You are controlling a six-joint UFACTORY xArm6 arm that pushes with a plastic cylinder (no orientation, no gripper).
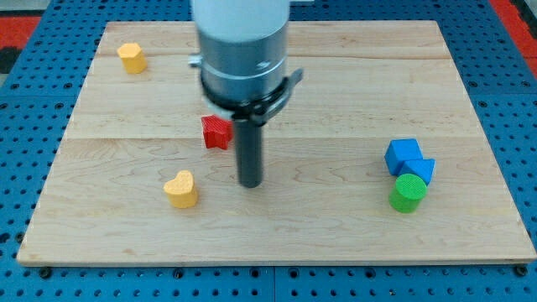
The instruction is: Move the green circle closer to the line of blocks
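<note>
Wooden board point(336, 92) on blue pegboard, my tip point(250, 183) mid-board w/ no claw to read, green circle point(408, 192) far right touching blue blocks point(409, 158), red block point(216, 132) just left of rod.

1. The tip point(250, 182) stands mid-bench point(336, 92), with the red block point(216, 132) just to its upper left and the yellow heart point(181, 189) near on its left
2. Bare bench lies between the tip and the green circle point(408, 193)
3. Two blue blocks point(409, 159) touch the circle's top side
4. A yellow block point(131, 58) sits far off, top left
</note>
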